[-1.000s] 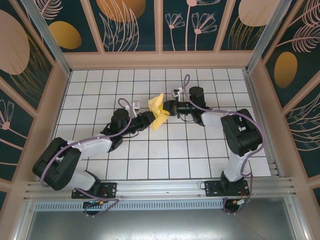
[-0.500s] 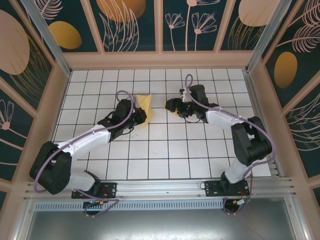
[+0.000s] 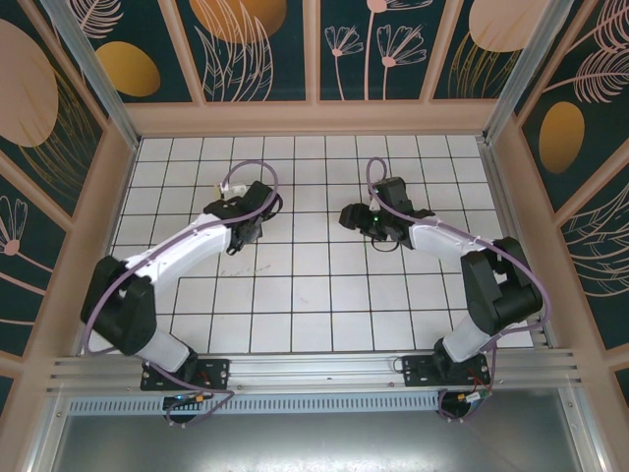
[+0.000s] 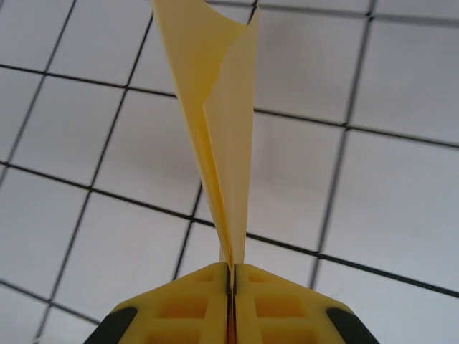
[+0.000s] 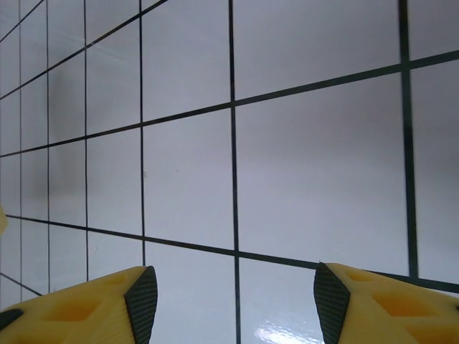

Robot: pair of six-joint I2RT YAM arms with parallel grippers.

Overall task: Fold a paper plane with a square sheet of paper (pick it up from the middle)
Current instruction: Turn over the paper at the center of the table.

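Your left claw [image 4: 231,278] is closed tight on the yellow paper [image 4: 219,129] and pinches its near end in the seam between the two yellow fingers. From there the paper goes straight forward, away from the claw, so its long axis continues the line of the fingers. The paper is thin, smooth and matt. It is folded into a narrow double layer with a sharp crease, and its far end opens a little and curls.

Behind it lies the counter [image 5: 315,165], glossy white with a dark grid. I cannot tell whether the far tip touches it.

Your right claw [image 5: 234,297] stands wide open and holds nothing. In the top view it is well apart from the left claw and faces toward it. I judge that the next fold needs the right claw to come to the free far end.
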